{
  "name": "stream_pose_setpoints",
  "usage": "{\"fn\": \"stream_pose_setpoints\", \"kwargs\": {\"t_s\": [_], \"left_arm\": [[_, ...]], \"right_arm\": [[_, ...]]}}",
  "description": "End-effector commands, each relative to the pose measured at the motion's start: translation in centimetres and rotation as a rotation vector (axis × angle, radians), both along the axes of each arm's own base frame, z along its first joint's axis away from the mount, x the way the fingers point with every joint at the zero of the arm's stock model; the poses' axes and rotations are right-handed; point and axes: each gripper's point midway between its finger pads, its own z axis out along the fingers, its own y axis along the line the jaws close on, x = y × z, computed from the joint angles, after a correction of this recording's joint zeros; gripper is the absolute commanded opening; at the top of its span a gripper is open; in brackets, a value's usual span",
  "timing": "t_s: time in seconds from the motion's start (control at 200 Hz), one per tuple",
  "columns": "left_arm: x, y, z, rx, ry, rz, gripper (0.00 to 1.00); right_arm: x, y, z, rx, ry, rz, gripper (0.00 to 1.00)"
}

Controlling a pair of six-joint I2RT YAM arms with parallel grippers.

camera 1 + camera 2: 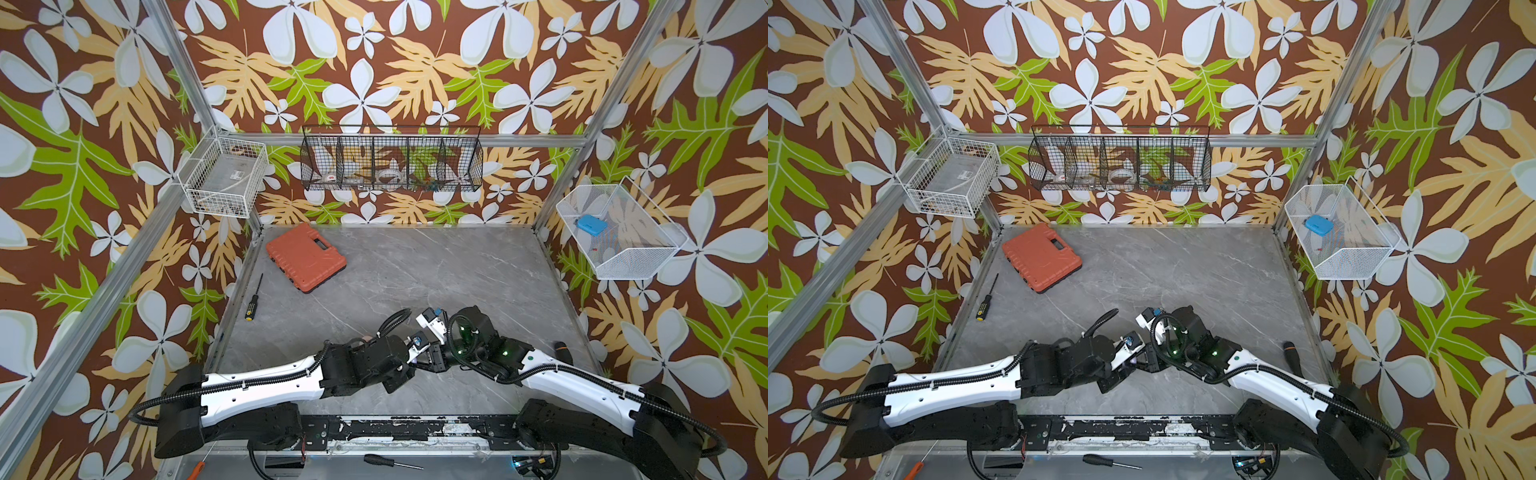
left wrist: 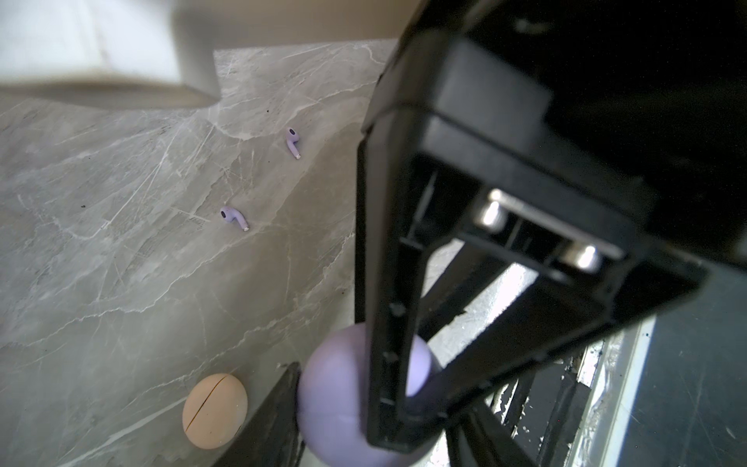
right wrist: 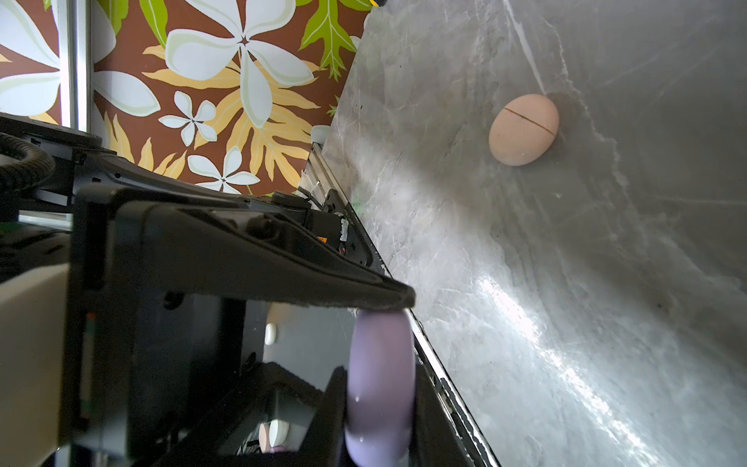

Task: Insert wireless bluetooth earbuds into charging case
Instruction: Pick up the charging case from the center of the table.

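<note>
The left gripper [image 2: 408,420], half open, clamps the round lavender case [image 2: 335,388]; the right gripper [image 3: 374,343] brackets its rim, grip unclear. Two lavender earbuds [image 2: 234,218] lie loose on the marble table [image 2: 121,242], well apart from both.

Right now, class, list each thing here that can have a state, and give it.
Pink case: shut, on table.
Lavender case: shut, gripped.
Earbuds: out, on table.
Toolbox: shut.
Left gripper: half open on lavender case.
Right gripper: around lavender case, grip unclear.

Glossy tabletop [image 3: 566,323], smooth plastic case [image 3: 380,384]
</note>
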Motion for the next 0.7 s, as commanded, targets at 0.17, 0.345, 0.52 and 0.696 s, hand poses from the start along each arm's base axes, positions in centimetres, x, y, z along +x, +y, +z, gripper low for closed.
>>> {"fn": "stream_pose_setpoints", "kwargs": {"t_s": [0.17, 0.345, 0.52, 0.696], "left_arm": [[0.3, -1.0, 1.7, -0.063, -0.014, -0.001, 0.73], [-0.1, -1.1, 3.1, -0.098, -0.006, -0.013, 0.85], [-1.4, -0.8, 5.8, -0.187, 0.027, -0.045, 0.97], [-2.0, 0.5, 9.3, -0.313, 0.014, -0.039, 1.00]], "right_arm": [[-0.2, 0.0, 0.4, 0.011, -0.032, 0.018, 0.05], [0.3, -0.4, 0.5, -0.028, -0.072, -0.005, 0.00], [0.9, -1.0, 1.4, -0.060, -0.138, -0.027, 0.00], [1.3, -1.6, 3.4, -0.090, -0.224, -0.034, 0.00]]}}
